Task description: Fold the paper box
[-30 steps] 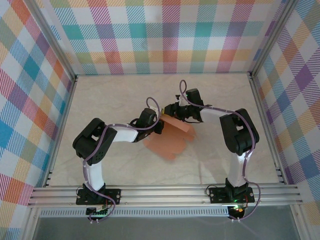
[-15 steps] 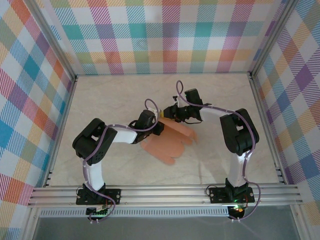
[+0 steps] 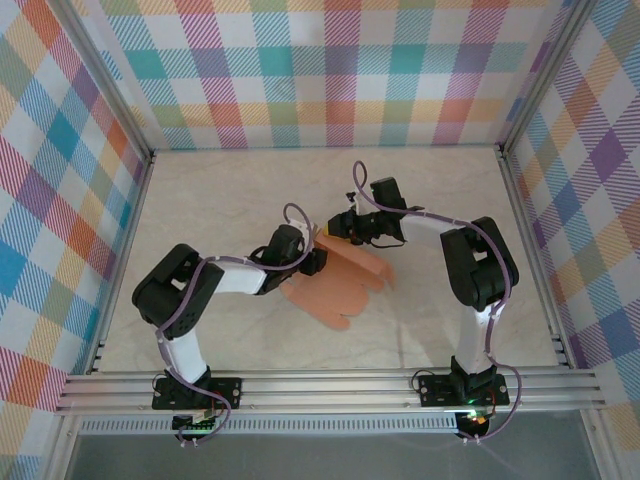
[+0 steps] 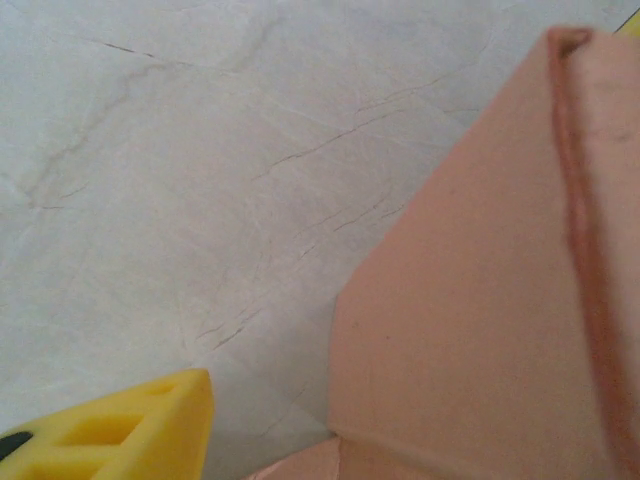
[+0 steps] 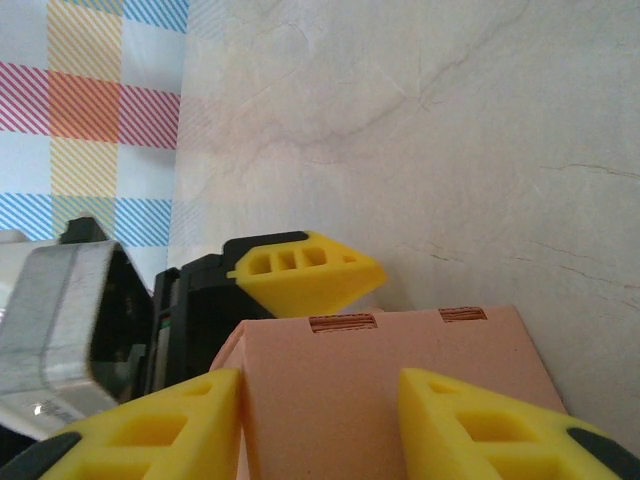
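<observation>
Top external view: both arms reach into the middle of the worktop (image 3: 220, 200), and their wrists meet over the far-left corner of the paper box (image 3: 342, 290).
Paper box: salmon-orange card, lying low on the pale marble between the two arms, with rounded flaps fanning out to the right and toward the near side.
Left gripper (image 3: 314, 258): comes in from the left, right at the box's far-left edge.
Left wrist view: one yellow finger (image 4: 140, 425) sits in the bottom corner over bare marble. The paper box (image 4: 470, 320) rises on the right with a folded lip along its upper edge. The other finger is hidden, but this gripper is partly open, not clamped.
Right gripper (image 3: 336, 231): comes in from the far right, nose to nose with the left one.
Right wrist view: its two yellow fingers (image 5: 150, 430) stand wide apart, and a flat panel of the paper box (image 5: 380, 350) runs between them, two small slits at its far edge.
Past that edge: a yellow finger of the left gripper (image 5: 308, 272) on its black body, just beside the panel's far-left corner; contact I cannot make out.
Surroundings: bright checked walls (image 3: 330, 70) on three sides.
</observation>
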{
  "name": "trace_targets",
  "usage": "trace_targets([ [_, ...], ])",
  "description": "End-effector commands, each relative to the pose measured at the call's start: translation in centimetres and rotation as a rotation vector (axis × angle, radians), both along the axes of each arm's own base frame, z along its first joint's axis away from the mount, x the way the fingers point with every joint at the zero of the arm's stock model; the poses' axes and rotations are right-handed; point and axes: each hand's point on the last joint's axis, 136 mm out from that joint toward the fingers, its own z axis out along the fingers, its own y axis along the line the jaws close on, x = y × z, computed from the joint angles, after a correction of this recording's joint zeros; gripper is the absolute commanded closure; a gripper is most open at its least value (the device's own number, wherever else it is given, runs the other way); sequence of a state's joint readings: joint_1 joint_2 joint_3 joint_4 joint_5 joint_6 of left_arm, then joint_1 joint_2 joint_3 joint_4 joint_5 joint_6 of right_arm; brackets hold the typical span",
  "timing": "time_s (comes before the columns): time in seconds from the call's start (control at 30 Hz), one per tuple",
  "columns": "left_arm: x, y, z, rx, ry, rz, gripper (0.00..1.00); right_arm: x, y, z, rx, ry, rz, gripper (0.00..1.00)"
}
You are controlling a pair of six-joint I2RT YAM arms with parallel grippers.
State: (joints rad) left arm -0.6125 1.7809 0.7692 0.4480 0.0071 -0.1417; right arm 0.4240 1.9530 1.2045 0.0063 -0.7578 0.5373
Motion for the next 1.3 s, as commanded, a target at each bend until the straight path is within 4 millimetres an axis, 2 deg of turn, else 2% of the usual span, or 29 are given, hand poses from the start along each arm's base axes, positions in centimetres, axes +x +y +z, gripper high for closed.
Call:
trace_targets([
  [0.0,0.3,1.2,1.4,0.015,-0.058,0.030,0.43,-1.4,-1.4,-3.6,-0.104,0.095,-0.020,0.56],
  [0.13,0.5,1.4,1.5,0.010,-0.053,0.040,0.54,-1.5,-1.3,-3.2,-0.091,0.092,-0.016,0.56],
  [0.27,1.0,0.3,2.0,-0.024,-0.046,0.018,0.62,-1.7,-1.3,-3.2,-0.085,0.101,-0.014,0.56],
  [0.4,1.5,-0.5,1.9,-0.043,-0.040,0.004,0.73,-1.8,-1.3,-3.1,-0.077,0.103,-0.011,0.56],
  [0.7,1.6,-1.8,1.8,-0.083,-0.015,-0.031,0.75,-1.9,-1.1,-3.1,-0.070,0.115,-0.010,0.56],
  [1.03,1.4,-1.7,1.5,-0.088,-0.012,-0.032,0.92,-1.8,-1.1,-3.1,-0.067,0.121,-0.012,0.55],
  [1.27,1.2,-1.3,1.4,-0.080,-0.011,-0.026,1.00,-1.5,-0.9,-1.9,-0.049,0.104,-0.012,0.48],
])
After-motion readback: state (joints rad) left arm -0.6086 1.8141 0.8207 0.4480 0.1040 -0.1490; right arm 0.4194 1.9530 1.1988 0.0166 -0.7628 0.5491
